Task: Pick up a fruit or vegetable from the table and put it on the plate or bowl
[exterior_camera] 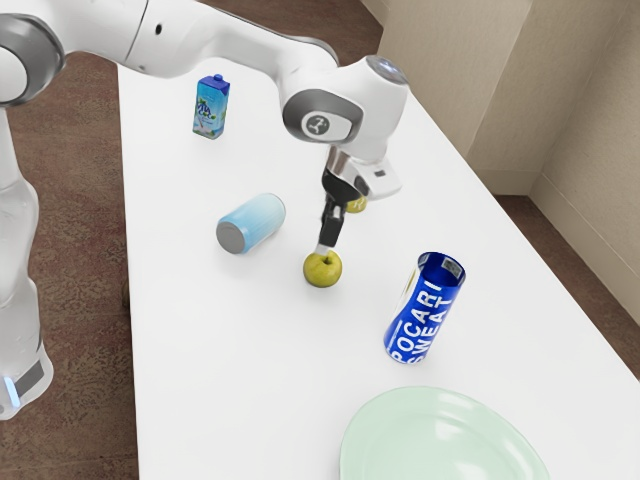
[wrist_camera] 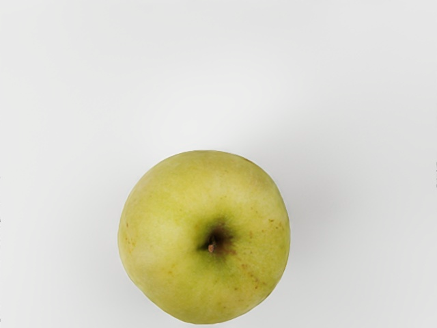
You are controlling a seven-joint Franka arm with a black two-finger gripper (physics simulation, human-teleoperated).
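A yellow-green apple (exterior_camera: pixel 322 268) sits on the white table (exterior_camera: pixel 200 330) near its middle, stem up. My black gripper (exterior_camera: pixel 326 243) hangs straight above it, fingertips just over the apple's top, open with nothing between them. In the wrist view the apple (wrist_camera: pixel 205 236) lies directly beneath my hand, its brown stem facing the camera. A pale green plate (exterior_camera: pixel 445 440) rests at the table's near edge, toward the exterior view's right of the apple. A second small yellow-green fruit (exterior_camera: pixel 357 205) peeks out behind the gripper.
A blue Pocari Sweat can (exterior_camera: pixel 425 305) stands between the apple and the plate. A light blue can (exterior_camera: pixel 250 222) lies on its side on the exterior view's left of the apple. A blue carton (exterior_camera: pixel 211 106) stands at the far end.
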